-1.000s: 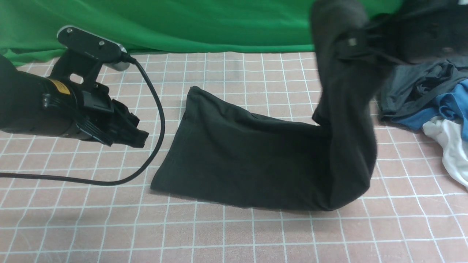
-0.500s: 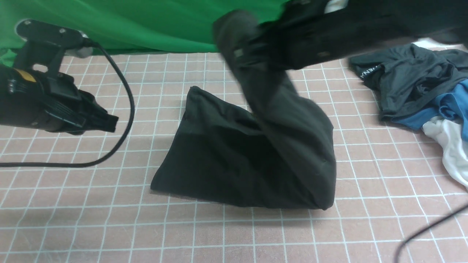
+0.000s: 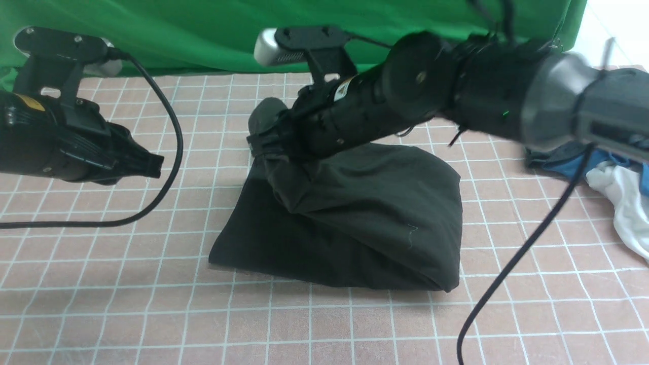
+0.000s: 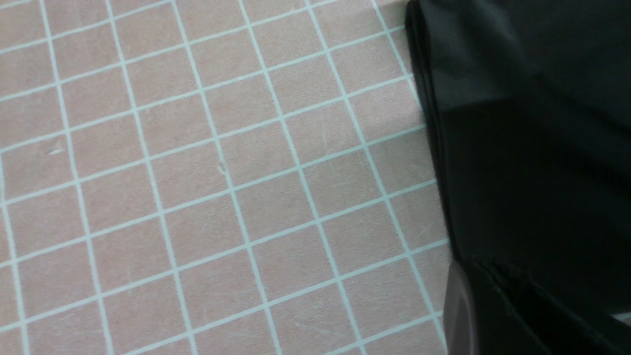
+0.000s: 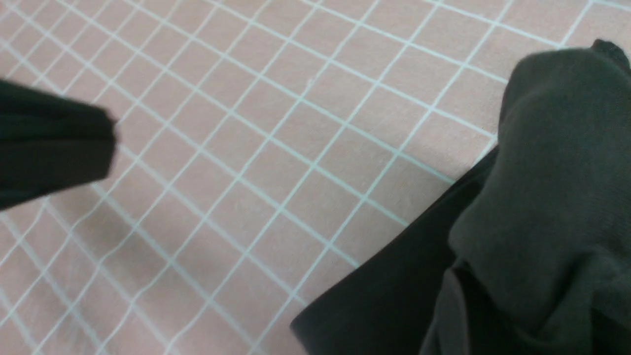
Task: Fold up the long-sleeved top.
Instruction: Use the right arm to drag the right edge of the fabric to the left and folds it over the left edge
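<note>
Black cotton, the long-sleeved top [image 3: 355, 223] lies folded in the middle of the pink squared table [image 3: 152, 314], with one layer pulled over the other from the right side. The right arm [image 3: 456, 96] reaches across the table from the right, stretched long and low toward the far left corner of the top. Its right gripper [image 3: 263, 144] is at that corner, pointing to the left, and its jaws are clenched on a bunch of the cloth, which hangs from them in folds. The left arm [image 3: 50, 147] stays above the table on the left, well apart from the top, slanting down, its tip pointing right. The left gripper [image 3: 152, 165] is clenched too and holds nothing. A black cable [image 3: 167, 132] curves down from the left arm to the table. At the right edge lies a small heap of blue and white clothes [image 3: 618, 197]
</note>
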You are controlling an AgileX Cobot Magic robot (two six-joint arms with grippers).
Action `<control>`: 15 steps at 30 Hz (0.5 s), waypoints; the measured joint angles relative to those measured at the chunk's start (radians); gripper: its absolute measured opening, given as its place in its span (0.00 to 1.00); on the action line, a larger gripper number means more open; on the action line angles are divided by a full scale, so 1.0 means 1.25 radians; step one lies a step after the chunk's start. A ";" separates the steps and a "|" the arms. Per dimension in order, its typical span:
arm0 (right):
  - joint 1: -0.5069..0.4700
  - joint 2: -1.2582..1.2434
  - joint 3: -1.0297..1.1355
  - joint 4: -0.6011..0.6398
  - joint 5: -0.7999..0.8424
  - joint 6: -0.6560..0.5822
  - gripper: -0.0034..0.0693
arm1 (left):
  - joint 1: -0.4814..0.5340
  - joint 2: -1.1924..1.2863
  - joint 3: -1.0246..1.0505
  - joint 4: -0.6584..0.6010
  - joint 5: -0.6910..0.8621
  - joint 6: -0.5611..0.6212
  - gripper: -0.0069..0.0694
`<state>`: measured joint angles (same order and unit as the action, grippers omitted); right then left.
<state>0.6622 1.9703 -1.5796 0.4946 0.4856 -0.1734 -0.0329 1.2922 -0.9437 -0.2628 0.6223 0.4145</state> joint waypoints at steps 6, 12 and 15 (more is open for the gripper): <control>0.015 0.020 0.000 0.000 -0.060 0.025 0.37 | 0.000 0.000 0.000 -0.042 0.000 0.029 0.11; 0.026 0.015 -0.038 0.001 -0.032 0.043 0.73 | 0.000 -0.004 -0.001 -0.046 0.003 0.030 0.11; 0.012 -0.008 -0.063 -0.021 0.035 0.037 0.84 | 0.000 -0.016 -0.001 -0.053 0.007 0.031 0.11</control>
<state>0.6769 1.9597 -1.6585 0.4690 0.5294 -0.1277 -0.0329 1.2719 -0.9450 -0.3288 0.6308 0.4528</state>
